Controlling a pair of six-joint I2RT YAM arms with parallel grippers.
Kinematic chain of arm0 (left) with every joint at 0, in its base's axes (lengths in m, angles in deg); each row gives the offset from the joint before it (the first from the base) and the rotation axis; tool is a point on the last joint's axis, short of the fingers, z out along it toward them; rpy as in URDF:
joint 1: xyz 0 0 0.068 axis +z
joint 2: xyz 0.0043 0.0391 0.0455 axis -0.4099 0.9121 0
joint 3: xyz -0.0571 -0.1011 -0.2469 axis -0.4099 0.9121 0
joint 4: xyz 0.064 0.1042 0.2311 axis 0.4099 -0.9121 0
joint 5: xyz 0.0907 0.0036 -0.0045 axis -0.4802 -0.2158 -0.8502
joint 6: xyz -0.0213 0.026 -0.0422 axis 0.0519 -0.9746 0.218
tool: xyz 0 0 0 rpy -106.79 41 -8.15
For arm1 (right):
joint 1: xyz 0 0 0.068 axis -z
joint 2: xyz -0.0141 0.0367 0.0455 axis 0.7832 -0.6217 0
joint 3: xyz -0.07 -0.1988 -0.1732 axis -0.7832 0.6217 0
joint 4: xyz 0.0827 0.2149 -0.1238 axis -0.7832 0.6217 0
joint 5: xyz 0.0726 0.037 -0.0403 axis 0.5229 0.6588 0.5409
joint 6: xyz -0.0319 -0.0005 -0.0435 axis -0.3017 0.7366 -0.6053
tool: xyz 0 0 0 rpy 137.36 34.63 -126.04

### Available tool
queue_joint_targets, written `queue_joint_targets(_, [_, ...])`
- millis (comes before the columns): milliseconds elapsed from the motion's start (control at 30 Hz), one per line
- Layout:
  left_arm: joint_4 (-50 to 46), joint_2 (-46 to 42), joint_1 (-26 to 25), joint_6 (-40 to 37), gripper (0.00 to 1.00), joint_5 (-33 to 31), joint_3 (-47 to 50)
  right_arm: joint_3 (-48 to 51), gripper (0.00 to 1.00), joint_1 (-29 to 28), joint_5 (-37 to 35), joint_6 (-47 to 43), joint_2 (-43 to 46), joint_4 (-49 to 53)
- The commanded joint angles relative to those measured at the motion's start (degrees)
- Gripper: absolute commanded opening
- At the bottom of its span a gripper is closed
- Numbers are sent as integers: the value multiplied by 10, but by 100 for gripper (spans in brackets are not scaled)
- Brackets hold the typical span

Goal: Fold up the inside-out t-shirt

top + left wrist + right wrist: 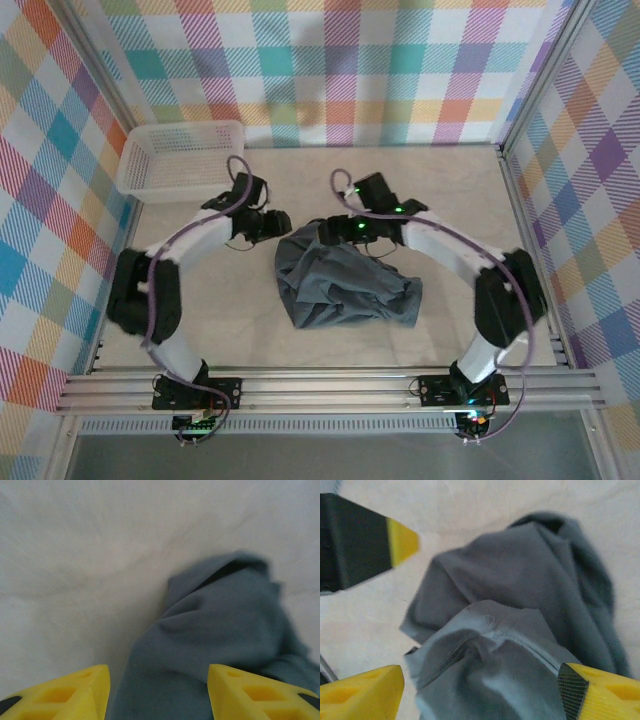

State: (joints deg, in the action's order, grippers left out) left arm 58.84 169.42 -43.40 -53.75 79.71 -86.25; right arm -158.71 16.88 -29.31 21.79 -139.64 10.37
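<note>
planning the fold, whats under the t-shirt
The t-shirt lies bunched on the pale table, bare tabletop showing around it. Anything beneath the heap is hidden by its own folds.

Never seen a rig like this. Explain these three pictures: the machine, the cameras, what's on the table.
Two robot arms are bolted at the near edge of a table. The overhead picture looks down from above and behind them, showing the left gripper and right gripper. The other two come from a camera on each wrist; the yellow wedges are that arm's fingers. On the table lies a crumpled grey t-shirt, with a white basket at the far left. Both grippers are open over the shirt's far edge, holding nothing.
</note>
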Motion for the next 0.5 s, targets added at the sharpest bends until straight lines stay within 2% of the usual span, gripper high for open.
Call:
queue_joint_targets(0, [35,50,-1,23,54,90,-29,-51,65,-13,23,-24,-54,21])
queue_joint_targets(67, [69,67,-3,37,36,99,-21,-74,30,-13,30,-21,-73,35])
queue_joint_targets(133, [82,63,-2,40,9,90,-21,-82,3,-13,23,-22,-62,35])
queue_joint_targets(167, [78,58,0,39,0,87,-28,-83,0,-13,18,-25,-53,34])
queue_joint_targets(300, [46,-11,19,28,0,77,-73,-105,0,-12,-22,-54,18,49])
queue_joint_targets(467, [-33,-118,51,-7,0,56,-165,-94,0,-7,-158,-101,159,7])
